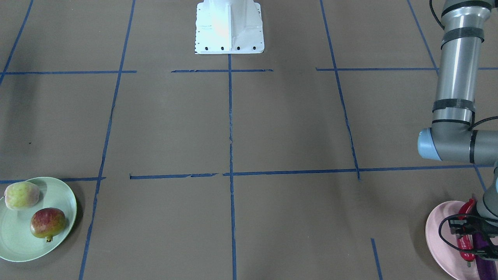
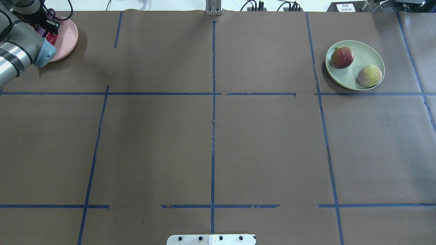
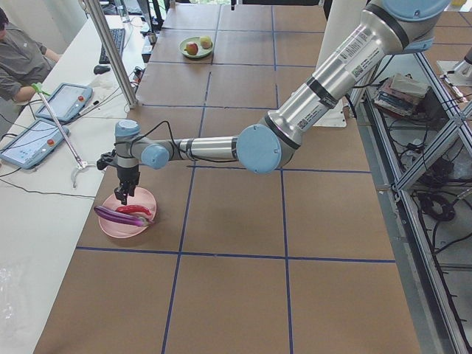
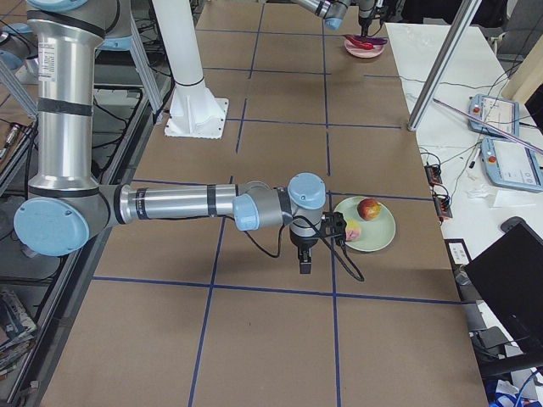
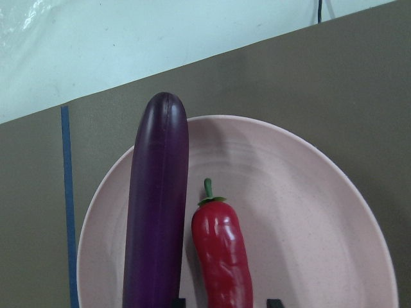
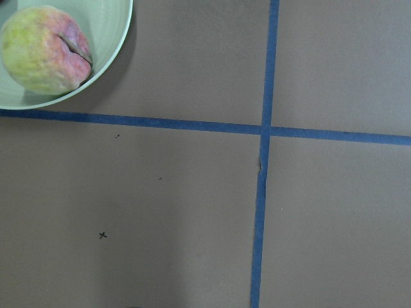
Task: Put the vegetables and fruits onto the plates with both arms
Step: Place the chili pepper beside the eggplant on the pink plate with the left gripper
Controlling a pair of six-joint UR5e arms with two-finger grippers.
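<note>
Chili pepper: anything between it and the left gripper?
Nothing visible. The left gripper hangs right above the chili pepper on the pink plate, jaws open to either side of it. The eggplant lies alongside, not over it.

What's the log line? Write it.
pale pink round plate: glossy purple eggplant, red chili pepper; mint green plate: red-blushed round fruit, pale green-pink fruit; left gripper: open above chili; right gripper: unclear

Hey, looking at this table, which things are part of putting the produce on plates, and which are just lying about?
Part of the job: eggplant, chili pepper, pink plate, red-blushed fruit, pale fruit, green plate, left hand, right hand.

Just lying about: white base block, blue tape lines, tablets, keyboard.
</note>
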